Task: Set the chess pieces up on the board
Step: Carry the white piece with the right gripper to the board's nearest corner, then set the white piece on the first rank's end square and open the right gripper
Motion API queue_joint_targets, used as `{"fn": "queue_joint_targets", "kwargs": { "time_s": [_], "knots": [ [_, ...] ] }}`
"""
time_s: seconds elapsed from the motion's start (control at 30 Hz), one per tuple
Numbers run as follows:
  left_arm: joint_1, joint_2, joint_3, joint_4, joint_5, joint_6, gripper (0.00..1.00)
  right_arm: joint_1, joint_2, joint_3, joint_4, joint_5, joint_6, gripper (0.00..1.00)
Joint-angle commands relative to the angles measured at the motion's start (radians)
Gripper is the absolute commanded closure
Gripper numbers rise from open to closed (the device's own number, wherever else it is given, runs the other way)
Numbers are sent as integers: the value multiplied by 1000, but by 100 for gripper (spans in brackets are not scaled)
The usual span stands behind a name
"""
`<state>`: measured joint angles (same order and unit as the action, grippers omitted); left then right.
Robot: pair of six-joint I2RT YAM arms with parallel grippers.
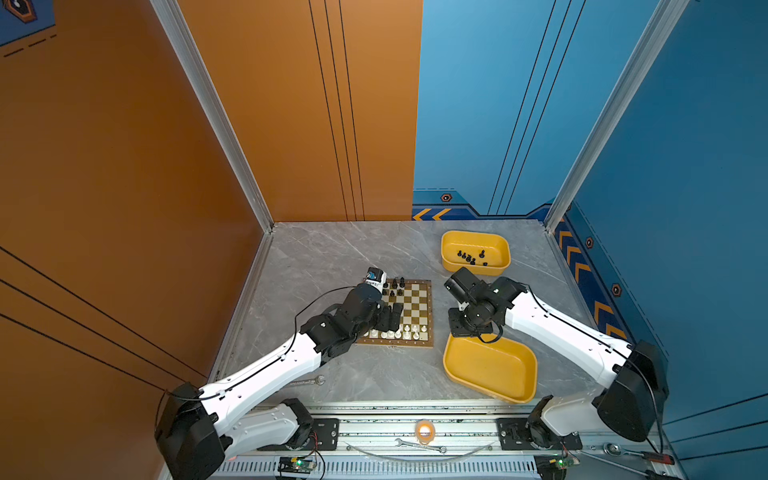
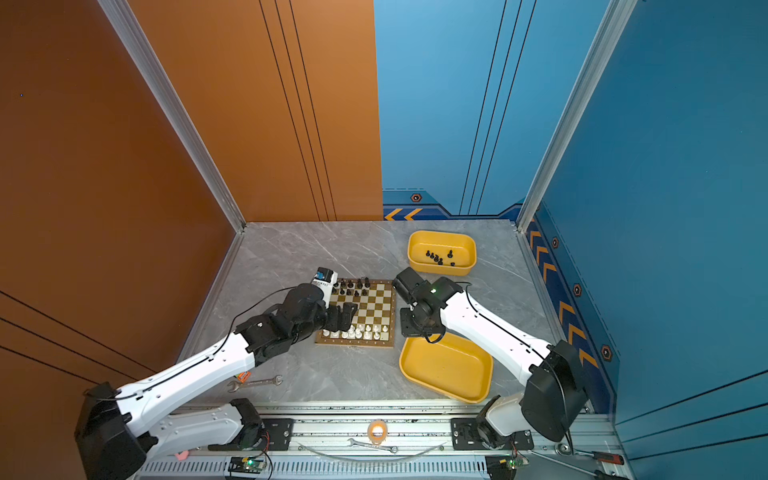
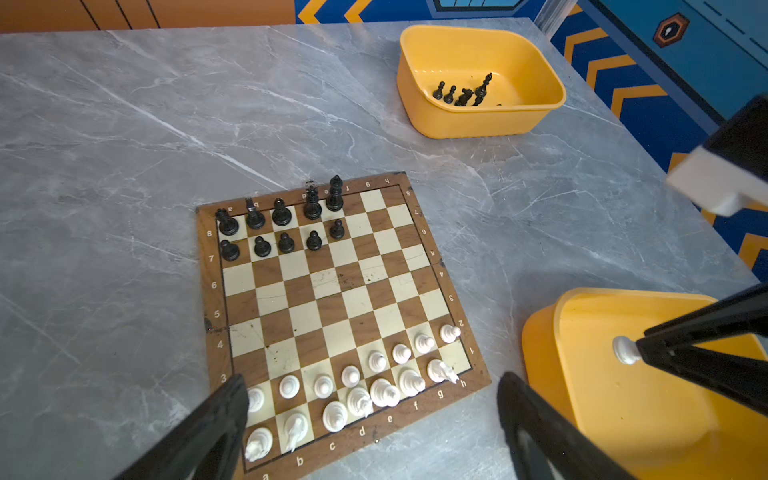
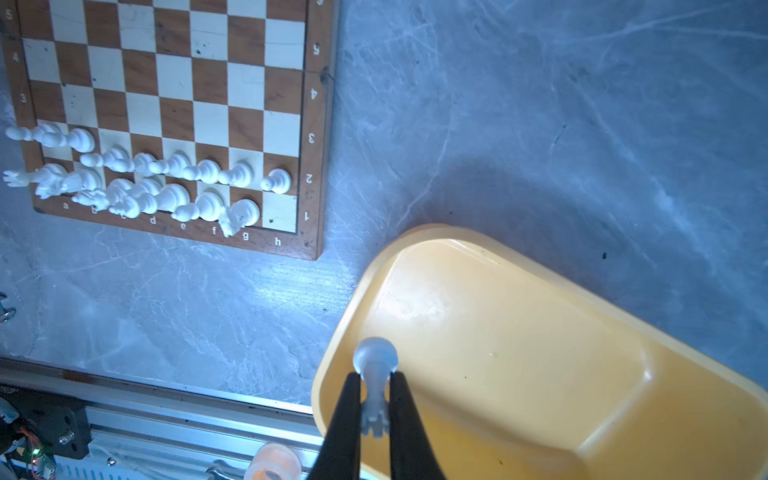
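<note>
Plainly, board [image 3: 216, 299] bordered a–h and 1–8, right claw [image 4: 375, 380] gripping white piece [image 4: 375, 356]

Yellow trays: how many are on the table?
2. The far tray sits beyond the board's black end, holding black pieces. The near tray lies by the board's white end; there the right gripper grips a white piece.

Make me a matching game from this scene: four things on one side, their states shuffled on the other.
Things:
1. left gripper
2. right gripper
3. far yellow tray
4. board

States:
a. holds loose black pieces
b. shut on a white piece
c. its white rows lack one corner piece
d. open, over the white rows

Pairs: 1-d, 2-b, 3-a, 4-c.
</note>
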<state>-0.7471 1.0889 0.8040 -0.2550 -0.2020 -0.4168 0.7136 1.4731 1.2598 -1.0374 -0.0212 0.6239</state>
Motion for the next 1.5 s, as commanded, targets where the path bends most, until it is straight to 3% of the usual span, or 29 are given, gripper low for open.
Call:
{"fn": "queue_joint_targets", "kwargs": {
  "time_s": [0.0, 0.67, 1.47],
  "knots": [
    [24, -50, -45, -12, -10, -21, 5, 10, 56, 69, -89, 28, -45, 89],
    [183, -130, -63, -56, 113, 19, 5, 97, 433, 223, 35, -56, -69, 90],
    [267, -134, -63, -64, 168, 24, 5, 81, 525, 273, 53, -61, -74, 90]
  ]
}}
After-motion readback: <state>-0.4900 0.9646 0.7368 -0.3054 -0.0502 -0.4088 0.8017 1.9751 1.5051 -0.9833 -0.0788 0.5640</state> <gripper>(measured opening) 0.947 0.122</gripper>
